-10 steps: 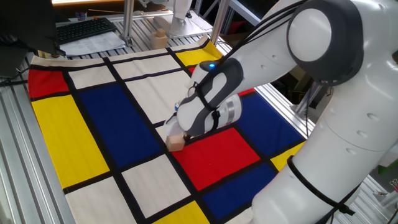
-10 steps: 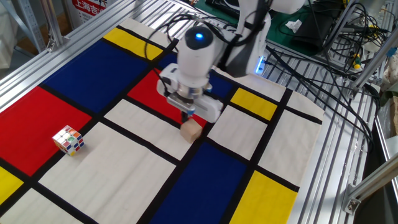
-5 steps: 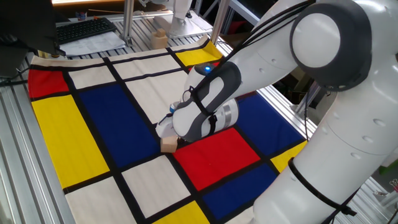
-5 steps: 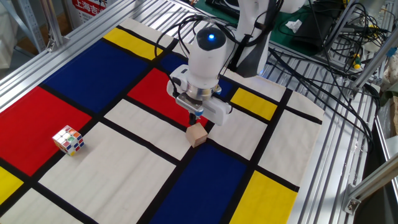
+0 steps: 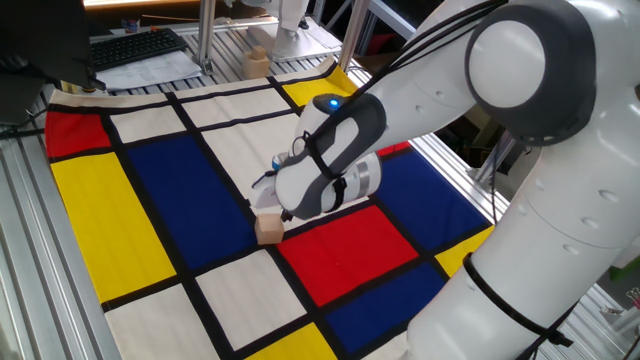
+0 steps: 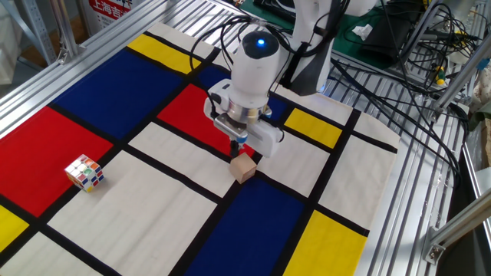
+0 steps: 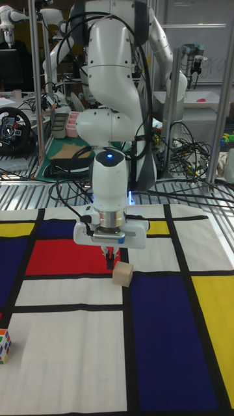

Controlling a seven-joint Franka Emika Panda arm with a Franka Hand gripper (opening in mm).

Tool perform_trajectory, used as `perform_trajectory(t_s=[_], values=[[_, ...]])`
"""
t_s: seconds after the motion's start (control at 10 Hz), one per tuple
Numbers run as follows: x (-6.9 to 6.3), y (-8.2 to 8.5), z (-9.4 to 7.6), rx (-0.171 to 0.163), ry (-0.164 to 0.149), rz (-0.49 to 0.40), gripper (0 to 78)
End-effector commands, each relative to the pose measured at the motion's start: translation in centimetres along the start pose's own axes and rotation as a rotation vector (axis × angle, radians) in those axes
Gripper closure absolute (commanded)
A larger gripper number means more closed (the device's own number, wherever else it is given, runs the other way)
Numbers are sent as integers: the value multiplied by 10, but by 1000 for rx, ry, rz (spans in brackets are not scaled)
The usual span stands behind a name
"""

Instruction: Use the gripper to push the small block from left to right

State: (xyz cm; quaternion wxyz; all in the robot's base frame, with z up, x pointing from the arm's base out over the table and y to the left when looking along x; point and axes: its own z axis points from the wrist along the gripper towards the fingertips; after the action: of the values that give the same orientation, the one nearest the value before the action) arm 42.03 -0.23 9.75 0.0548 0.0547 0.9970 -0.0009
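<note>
1. We see the bench, a frame of aluminium rails, covered by a cloth of red, blue, yellow and white panels split by black bands; it fills most of both fixed views.
2. The white robot arm comes in from the right of one fixed view and bends down to the middle of the cloth.
3. The gripper hangs low under its grey-white housing, its dark tip just beside the small block; in the tall fixed view it sits at the block's upper left corner, and we cannot say for sure whether they touch. The jaws look drawn together into one narrow tip with nothing between them.
4. The small block sits centre frame in the other fixed view, on a black band where red, white and blue panels meet.
5. A multicoloured puzzle cube lies well apart, at the left edge of that view.
6. We judge the block to be light, stiff wood that should slide readily on cloth yet may twist if pushed off-centre. It needs no grasp: the tip should press low on the middle of the side face.
</note>
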Motion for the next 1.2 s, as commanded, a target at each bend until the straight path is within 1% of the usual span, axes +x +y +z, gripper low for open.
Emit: perform_trajectory(t_s=[0.1,0.2,0.3,0.4,0.5,0.6,0.8,0.9,1.1,1.2], values=[[-6,-1,-3,-9,-2,9,776],[-6,-1,-3,-14,-1,18,776],[-6,-1,-3,-13,13,29,776],[-6,-1,-3,19,57,49,776],[-6,-1,-2,22,71,64,776],[-6,0,0,34,99,72,776],[-6,1,5,39,100,71,776],[-7,2,10,41,95,72,776],[-7,2,11,39,95,72,776],[-8,2,11,33,95,70,776]])
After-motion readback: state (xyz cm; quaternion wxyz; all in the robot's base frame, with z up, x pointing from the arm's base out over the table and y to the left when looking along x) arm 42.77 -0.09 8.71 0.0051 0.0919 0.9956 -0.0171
